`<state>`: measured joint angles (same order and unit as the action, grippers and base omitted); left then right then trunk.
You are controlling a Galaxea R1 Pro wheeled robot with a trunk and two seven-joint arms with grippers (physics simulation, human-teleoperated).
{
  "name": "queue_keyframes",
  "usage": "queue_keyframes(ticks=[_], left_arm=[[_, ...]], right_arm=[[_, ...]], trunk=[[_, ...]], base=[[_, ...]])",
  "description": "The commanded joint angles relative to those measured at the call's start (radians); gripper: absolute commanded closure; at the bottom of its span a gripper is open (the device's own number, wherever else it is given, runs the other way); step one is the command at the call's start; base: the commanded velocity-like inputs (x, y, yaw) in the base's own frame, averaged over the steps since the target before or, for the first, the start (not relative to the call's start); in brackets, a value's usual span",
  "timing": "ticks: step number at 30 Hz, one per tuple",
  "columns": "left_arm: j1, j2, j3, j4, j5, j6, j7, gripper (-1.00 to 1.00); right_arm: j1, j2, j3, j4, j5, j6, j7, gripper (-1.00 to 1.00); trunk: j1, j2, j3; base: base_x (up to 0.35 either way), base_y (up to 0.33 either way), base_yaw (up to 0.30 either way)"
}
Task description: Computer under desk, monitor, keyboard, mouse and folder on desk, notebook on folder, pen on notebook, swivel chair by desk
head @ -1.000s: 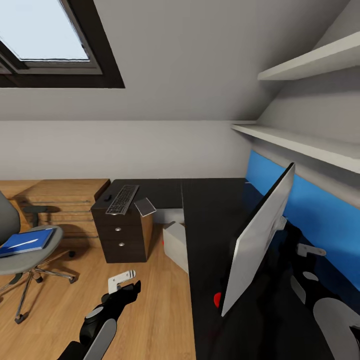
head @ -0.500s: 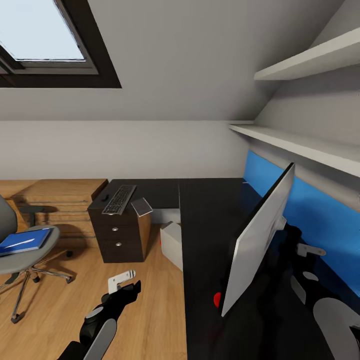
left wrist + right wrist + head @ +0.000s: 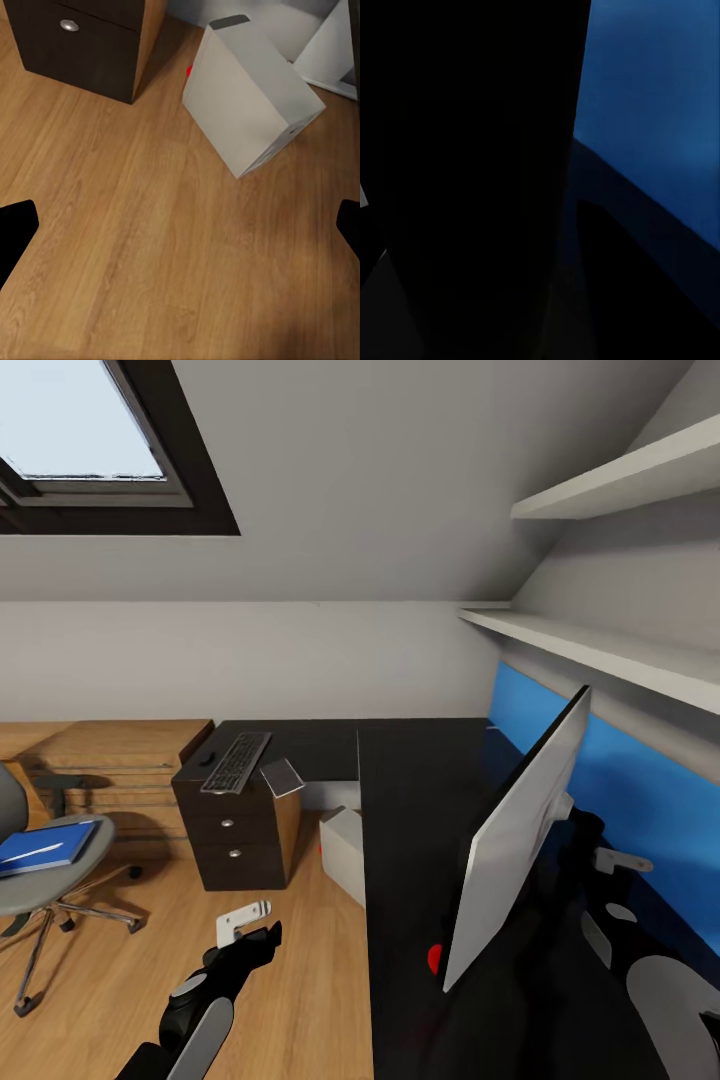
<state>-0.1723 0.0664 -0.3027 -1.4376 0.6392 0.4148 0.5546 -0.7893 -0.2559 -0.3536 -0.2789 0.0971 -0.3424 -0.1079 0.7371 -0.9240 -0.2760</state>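
Left pincer (image 3: 180, 225) spread wide, empty, above floor, near computer (image 3: 247, 97)

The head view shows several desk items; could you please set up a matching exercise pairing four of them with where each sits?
Things:
1. keyboard
2. folder
3. computer
4. monitor

Places:
A. on the swivel chair seat
B. on the floor beside the drawer unit
C. in the right gripper, over the near wing of the desk
D. on the desktop above the drawers

Pairs: 1-D, 2-A, 3-B, 4-C
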Motion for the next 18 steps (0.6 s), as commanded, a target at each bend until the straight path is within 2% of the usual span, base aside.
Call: queue_keyframes(ticks=[1,18], left_arm=[[-0.001,0.001,-0.003,-0.001,0.008,0.001,0.009,-1.0],[-0.001,0.001,-0.003,-0.001,0.009,0.001,0.009,-1.0]], right_arm=[[-0.001,0.0,0.006,0.001,0.003,-0.004,-0.001,1.0],[-0.001,0.0,0.007,0.001,0.003,-0.004,-0.001,1.0]], trunk=[[0.0,-0.001,-0.001],[0.0,-0.001,-0.001]], base=[[0.011,0.0,0.0],[0.04,-0.014,0.0]])
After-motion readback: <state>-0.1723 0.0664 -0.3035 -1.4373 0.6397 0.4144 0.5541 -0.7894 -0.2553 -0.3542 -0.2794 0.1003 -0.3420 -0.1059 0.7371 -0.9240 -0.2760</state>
